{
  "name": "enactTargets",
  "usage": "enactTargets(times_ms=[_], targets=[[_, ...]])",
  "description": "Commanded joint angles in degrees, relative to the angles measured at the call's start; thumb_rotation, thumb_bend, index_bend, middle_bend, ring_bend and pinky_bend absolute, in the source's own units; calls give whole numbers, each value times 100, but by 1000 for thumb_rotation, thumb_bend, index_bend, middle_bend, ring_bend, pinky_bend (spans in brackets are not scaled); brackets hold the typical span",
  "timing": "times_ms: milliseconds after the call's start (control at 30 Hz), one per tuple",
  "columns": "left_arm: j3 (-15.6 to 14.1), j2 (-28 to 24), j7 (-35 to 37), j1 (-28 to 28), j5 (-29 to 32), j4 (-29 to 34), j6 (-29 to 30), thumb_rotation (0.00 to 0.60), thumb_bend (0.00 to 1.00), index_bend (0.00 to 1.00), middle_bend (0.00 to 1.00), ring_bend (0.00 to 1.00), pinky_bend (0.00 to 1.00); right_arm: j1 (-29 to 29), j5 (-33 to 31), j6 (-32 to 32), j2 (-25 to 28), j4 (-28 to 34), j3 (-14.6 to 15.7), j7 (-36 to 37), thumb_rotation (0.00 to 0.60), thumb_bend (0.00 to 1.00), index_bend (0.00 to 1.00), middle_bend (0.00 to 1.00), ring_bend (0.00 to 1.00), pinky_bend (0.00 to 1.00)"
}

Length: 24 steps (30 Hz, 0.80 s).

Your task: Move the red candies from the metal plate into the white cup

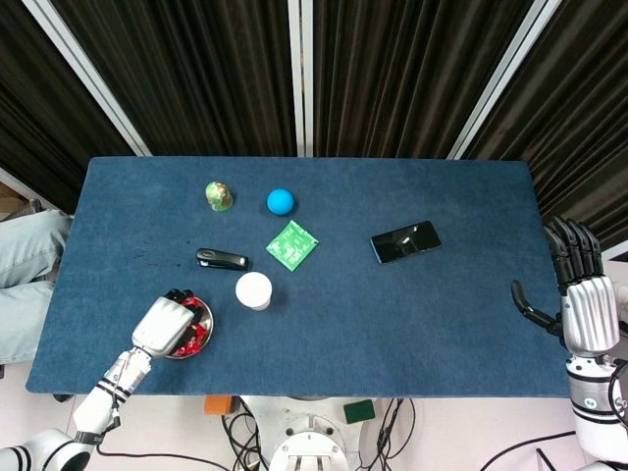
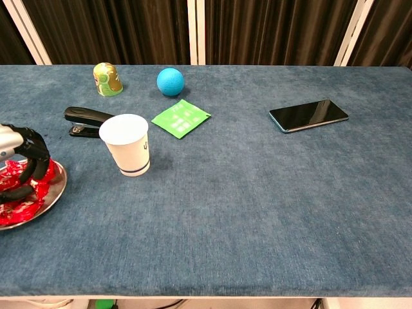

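The metal plate (image 1: pixel 206 316) (image 2: pixel 59 183) sits near the table's front left corner with red candies (image 1: pixel 194 336) (image 2: pixel 13 209) piled in it. My left hand (image 1: pixel 165 326) (image 2: pixel 22 164) is down on the plate, its fingers curled into the pile and its thumb below them, with red candy pinched in between. The white cup (image 1: pixel 253 290) (image 2: pixel 127 145) stands upright just right of the plate, apart from the hand. My right hand (image 1: pixel 586 304) hangs beyond the table's right edge, fingers apart and holding nothing; the chest view does not show it.
A black stapler (image 1: pixel 222 259) (image 2: pixel 87 119) lies just behind the cup. Further back are a green card (image 1: pixel 292 244) (image 2: pixel 181 118), a blue ball (image 1: pixel 281 201) (image 2: pixel 170 82) and a small green-yellow figure (image 1: pixel 218 195) (image 2: pixel 107 79). A dark phone (image 1: pixel 405 241) (image 2: pixel 309 114) lies right of centre.
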<state>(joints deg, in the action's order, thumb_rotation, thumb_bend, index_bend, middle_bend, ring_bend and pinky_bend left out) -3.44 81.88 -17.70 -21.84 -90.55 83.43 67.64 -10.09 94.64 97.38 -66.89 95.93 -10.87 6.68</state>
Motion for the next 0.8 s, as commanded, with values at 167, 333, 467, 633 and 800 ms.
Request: enactTargets(times_ms=[167, 333, 467, 633, 800], targets=[[45, -155, 32, 21, -48, 213, 151, 600, 370, 669, 631, 274, 332, 7, 6, 12, 4, 1, 0, 15, 600, 366, 0, 0, 0, 0], [146, -400, 37, 30, -83, 498, 340, 600, 370, 673, 633, 274, 329, 16, 14, 43, 24, 19, -12, 27, 600, 366, 0, 0, 0, 0], [337, -706, 116, -31, -62, 823, 460, 600, 370, 674, 634, 274, 329, 26, 16, 70, 44, 33, -25, 45, 600, 366, 0, 0, 0, 0], [700, -1088, 16, -320, -37, 1373, 367, 600, 371, 676, 637, 274, 327, 49, 9, 121, 66, 37, -43, 83, 600, 366, 0, 0, 0, 0], [1057, -1102, -20, -821, 230, 1704, -200, 600, 371, 680, 641, 274, 326, 72, -16, 158, 97, 44, -65, 116, 600, 366, 0, 0, 0, 0]])
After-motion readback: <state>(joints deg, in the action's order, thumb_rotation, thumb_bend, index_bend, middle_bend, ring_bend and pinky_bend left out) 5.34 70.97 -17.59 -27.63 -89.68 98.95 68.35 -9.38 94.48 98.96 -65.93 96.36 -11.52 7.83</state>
